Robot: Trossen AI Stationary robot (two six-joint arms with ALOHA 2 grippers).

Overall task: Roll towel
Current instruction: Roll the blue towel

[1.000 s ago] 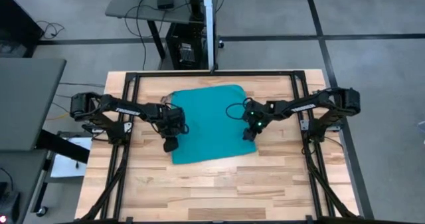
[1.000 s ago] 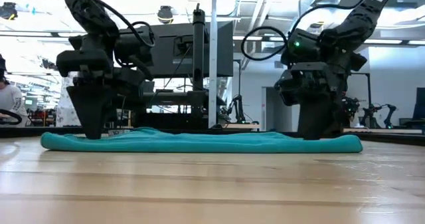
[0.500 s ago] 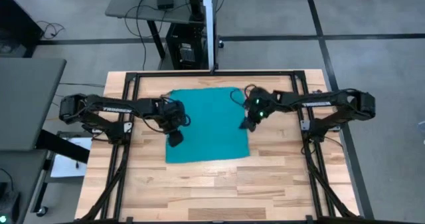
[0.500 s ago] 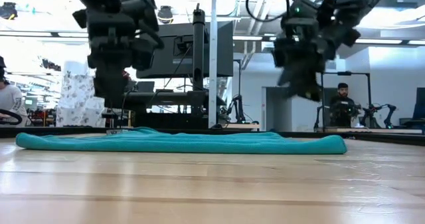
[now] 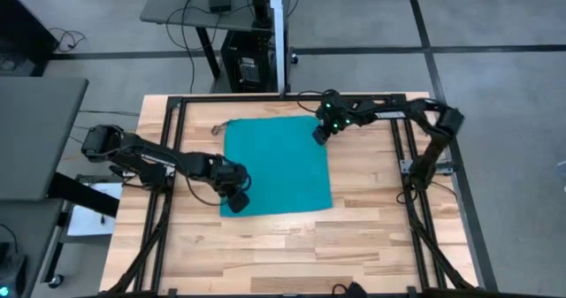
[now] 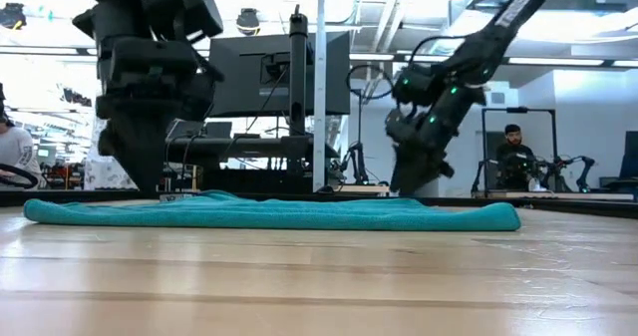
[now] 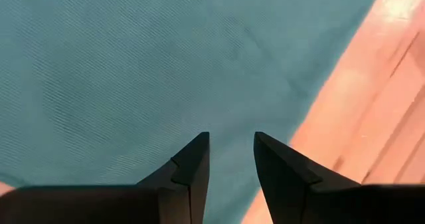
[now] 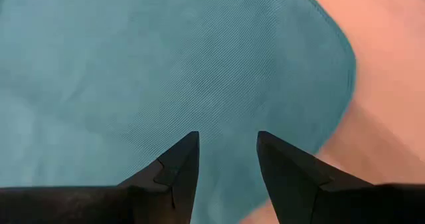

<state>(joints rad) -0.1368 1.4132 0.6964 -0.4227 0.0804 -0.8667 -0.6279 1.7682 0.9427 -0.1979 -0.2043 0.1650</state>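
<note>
No lettering can be read anywhere (the arms' white markings are too small to make out).

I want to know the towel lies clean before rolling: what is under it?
The towel lies flat on the wooden table, which shows all round it. Anything beneath the cloth is covered.

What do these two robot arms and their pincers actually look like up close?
Both arms are dark, nearly black, built from slim jointed segments with black cables looping beside them. The right gripper has small green lights glowing on its wrist; the left gripper shows none. Each ends in two dark, wedge-shaped fingers tapering to pointed tips, with a gap between them.
</note>
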